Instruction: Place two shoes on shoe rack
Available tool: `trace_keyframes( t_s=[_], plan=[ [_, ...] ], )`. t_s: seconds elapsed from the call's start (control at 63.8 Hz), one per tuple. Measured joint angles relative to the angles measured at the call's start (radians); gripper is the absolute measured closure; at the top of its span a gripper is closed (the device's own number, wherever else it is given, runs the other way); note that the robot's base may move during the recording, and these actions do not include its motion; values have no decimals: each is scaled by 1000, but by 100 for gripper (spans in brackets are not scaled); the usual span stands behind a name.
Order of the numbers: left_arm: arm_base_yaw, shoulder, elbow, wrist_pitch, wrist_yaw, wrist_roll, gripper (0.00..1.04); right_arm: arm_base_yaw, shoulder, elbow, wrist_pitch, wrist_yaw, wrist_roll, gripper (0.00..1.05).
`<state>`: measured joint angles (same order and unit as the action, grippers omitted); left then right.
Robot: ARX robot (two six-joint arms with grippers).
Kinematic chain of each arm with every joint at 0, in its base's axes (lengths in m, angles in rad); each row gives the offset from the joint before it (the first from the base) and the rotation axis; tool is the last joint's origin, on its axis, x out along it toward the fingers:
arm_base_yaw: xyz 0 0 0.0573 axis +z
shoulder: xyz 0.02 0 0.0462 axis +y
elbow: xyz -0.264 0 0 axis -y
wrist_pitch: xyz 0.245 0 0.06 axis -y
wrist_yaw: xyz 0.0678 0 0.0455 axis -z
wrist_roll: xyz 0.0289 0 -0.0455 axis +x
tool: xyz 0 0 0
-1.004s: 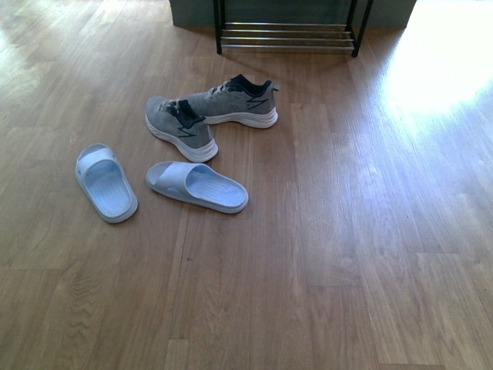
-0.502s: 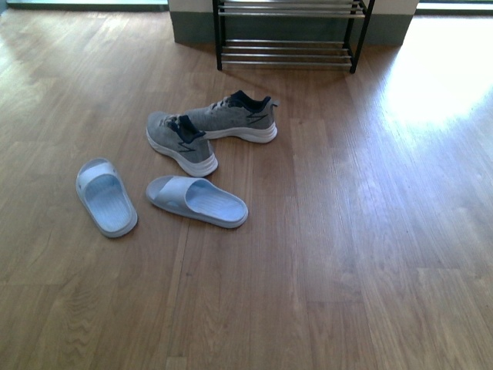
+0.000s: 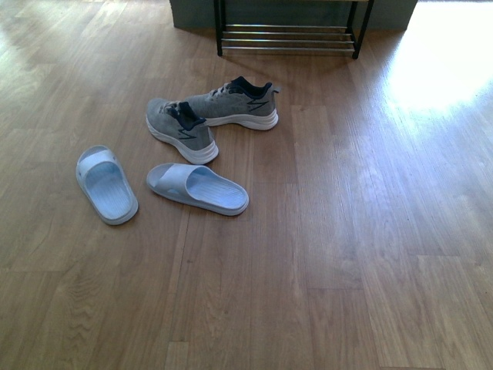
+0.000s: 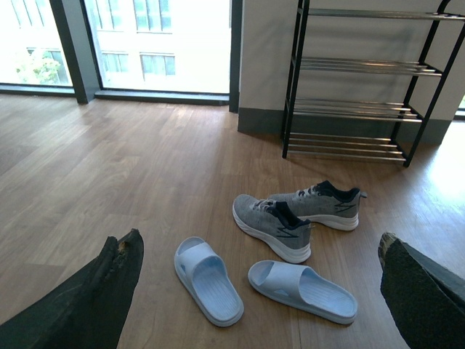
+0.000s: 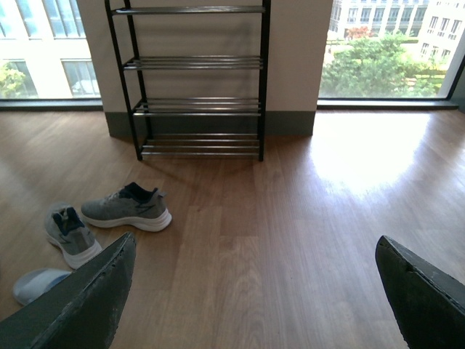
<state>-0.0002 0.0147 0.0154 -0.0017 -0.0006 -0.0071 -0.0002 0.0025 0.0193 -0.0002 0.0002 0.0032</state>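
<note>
Grey sneakers (image 3: pixel 239 104) and blue slippers (image 3: pixel 196 187) on the floor (image 3: pixel 370 231), shoe rack (image 3: pixel 289 38) beyond; left claw (image 4: pixel 258 238) wide, right claw (image 5: pixel 256 240) wide, both empty

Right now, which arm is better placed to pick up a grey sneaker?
Probably left: in the front view the grey sneakers lie left of centre, and the open left gripper frames them; the right gripper points past them.

Shoe rack (image 3: pixel 289 35): front view's top edge cuts it; only the lowest rods show.
Pale blue slipper (image 5: pixel 36 283): right wrist view, half hidden behind one of my fingers (image 5: pixel 83 302).
Right gripper (image 5: pixel 254 240): my finger bases run off the frame.
</note>
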Motion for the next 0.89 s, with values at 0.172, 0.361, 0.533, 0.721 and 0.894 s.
trace_keyframes(
  t_s=[0.172, 0.361, 0.533, 0.721, 0.894],
  plan=[
    [0, 0, 0, 0, 0, 0, 9, 0, 0, 0, 0, 0, 0, 9],
    [0, 0, 0, 0, 0, 0, 9, 0, 0, 0, 0, 0, 0, 9],
    [0, 0, 0, 0, 0, 0, 9, 0, 0, 0, 0, 0, 0, 9],
    [0, 0, 0, 0, 0, 0, 9, 0, 1, 0, 0, 0, 0, 9],
    [0, 0, 0, 0, 0, 0, 9, 0, 0, 0, 0, 0, 0, 9]
  ],
)
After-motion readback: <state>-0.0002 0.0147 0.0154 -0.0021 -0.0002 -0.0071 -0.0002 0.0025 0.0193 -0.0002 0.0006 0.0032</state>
